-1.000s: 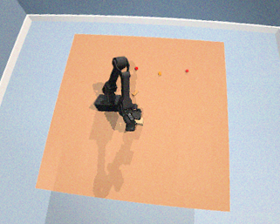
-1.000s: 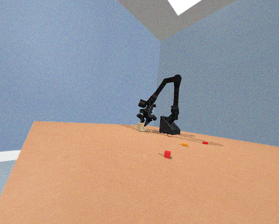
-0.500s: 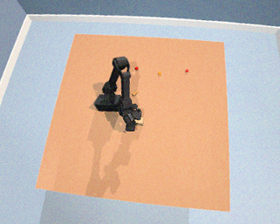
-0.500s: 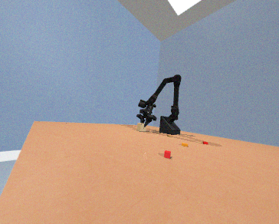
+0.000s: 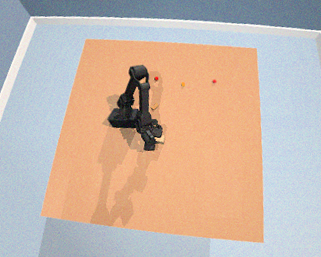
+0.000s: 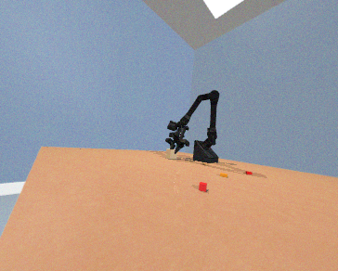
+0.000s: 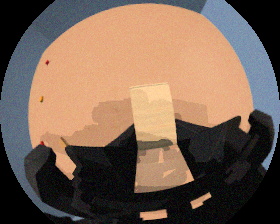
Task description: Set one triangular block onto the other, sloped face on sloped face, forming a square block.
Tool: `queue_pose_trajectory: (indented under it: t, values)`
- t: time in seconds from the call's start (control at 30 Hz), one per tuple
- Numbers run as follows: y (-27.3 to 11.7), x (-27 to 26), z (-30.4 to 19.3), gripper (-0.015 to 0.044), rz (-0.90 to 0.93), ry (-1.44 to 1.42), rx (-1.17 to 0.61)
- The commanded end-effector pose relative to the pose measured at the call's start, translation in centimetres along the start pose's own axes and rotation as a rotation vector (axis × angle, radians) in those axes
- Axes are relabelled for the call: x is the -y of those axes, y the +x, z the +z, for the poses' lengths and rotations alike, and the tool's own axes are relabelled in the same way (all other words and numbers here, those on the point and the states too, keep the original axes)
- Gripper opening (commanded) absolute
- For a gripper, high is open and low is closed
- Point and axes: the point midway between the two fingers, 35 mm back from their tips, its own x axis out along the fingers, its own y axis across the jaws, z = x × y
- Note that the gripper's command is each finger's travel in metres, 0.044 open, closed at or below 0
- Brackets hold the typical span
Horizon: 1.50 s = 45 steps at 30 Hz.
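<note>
The orange-tan table (image 5: pixel 209 178) (image 6: pixel 116 209) (image 7: pixel 150 40) had a faint grain and the arm's long shadows across it; blue walls (image 6: pixel 84 83) rose beyond, and a white panel (image 6: pixel 224 6) showed in the ceiling. The gripper (image 5: pixel 155 141) (image 6: pixel 175 149) (image 7: pixel 153 123) was closed on a pale wooden block (image 5: pixel 160 140) (image 6: pixel 171 154) (image 7: pixel 154 115), its fingers partway apart. The wood looked cream, with a lit face above a shaded one in the wrist view; whether both triangular blocks were in that pale shape could not be told. It was near the arm's base (image 5: pixel 114 120) (image 6: pixel 199 157), well in from the table's edges. A thin tan piece (image 5: pixel 154 107) (image 7: pixel 63 143) lay near the arm, and farther off were a red cube (image 5: pixel 214 81) (image 6: pixel 202 187) (image 7: pixel 47 62), an orange piece (image 5: pixel 183 85) (image 6: pixel 224 175) (image 7: pixel 41 99) and another red piece (image 5: pixel 156 79) (image 6: pixel 249 173) (image 7: pixel 42 143), all apart from the block.
</note>
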Motion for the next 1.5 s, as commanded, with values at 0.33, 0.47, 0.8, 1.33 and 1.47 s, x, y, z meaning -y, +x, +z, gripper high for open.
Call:
queue_pose_trajectory:
  t: [0.33,0.47,0.8,1.33,1.47]
  values:
    - [0.0,0.0,0.0,0.0157,0.0,0.001,0.0]
    - [0.0,0.0,0.0,0.0263,0.0,0.001,0.0]
    - [0.0,0.0,0.0,0.044,0.0,0.001,0.0]
    - [-11.1,0.1,-0.1,0.044,-0.004,0.003,-0.004]
    - [-11.1,0.1,-0.1,0.044,-0.004,0.003,-0.004]
